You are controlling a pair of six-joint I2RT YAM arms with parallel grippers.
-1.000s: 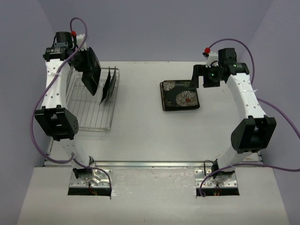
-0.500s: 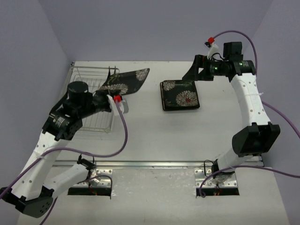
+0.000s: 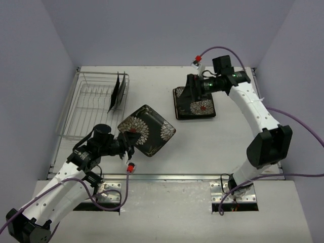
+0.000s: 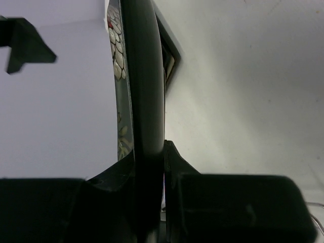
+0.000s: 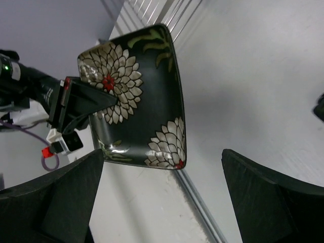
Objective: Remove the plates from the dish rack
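Observation:
My left gripper [image 3: 129,140] is shut on the near edge of a black square plate with white flowers [image 3: 148,129] and holds it tilted above the table, right of the dish rack [image 3: 86,109]. The left wrist view shows the plate edge-on [image 4: 144,76] between the shut jaws [image 4: 149,151]. Two more dark plates stand upright in the rack's far right slots. Another floral plate [image 3: 196,104] lies flat on the table at the far middle. My right gripper [image 3: 191,90] is open and empty over that flat plate's left side. Its view [image 5: 162,154] shows the held plate [image 5: 136,101].
The silver wire rack stands at the far left against the purple wall. A metal rail [image 3: 167,177] runs along the table's near edge. Purple cables hang from both arms. The rack's bars [image 5: 157,10] show at the top of the right wrist view.

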